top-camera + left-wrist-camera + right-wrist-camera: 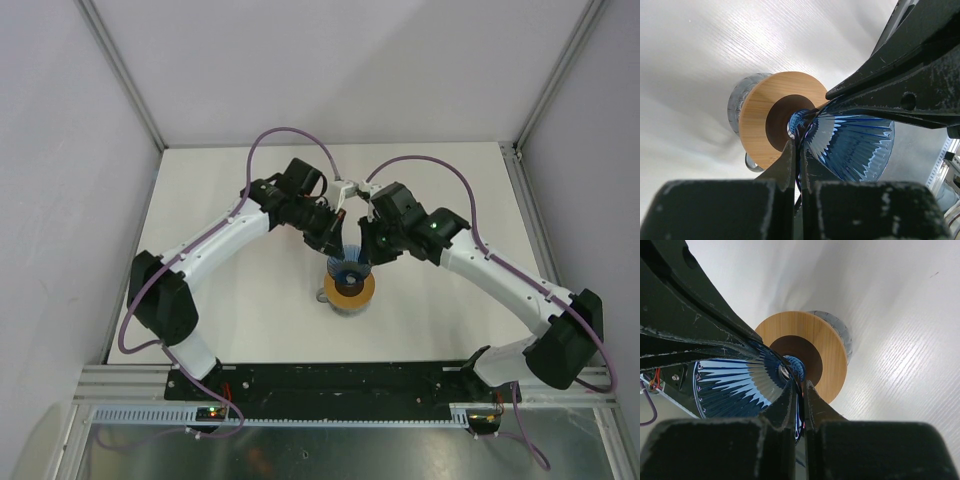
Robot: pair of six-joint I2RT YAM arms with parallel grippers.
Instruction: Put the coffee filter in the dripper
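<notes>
Centre of the top view, the left gripper [800,148] and right gripper [801,390] each pinch the rim of the blue coffee filter above the wood-ringed cup [350,293], so placing it apparently remains

Blue ribbed coffee filter, tan wood-grain ring [757,112], grey cup [737,102], white faintly streaked table [715,50].

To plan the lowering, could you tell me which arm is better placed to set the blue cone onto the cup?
Right, narrowly. The left claw and right claw both pinch the cone over the cup, but its handle juts out leftward, leaving the right side clearer.
</notes>
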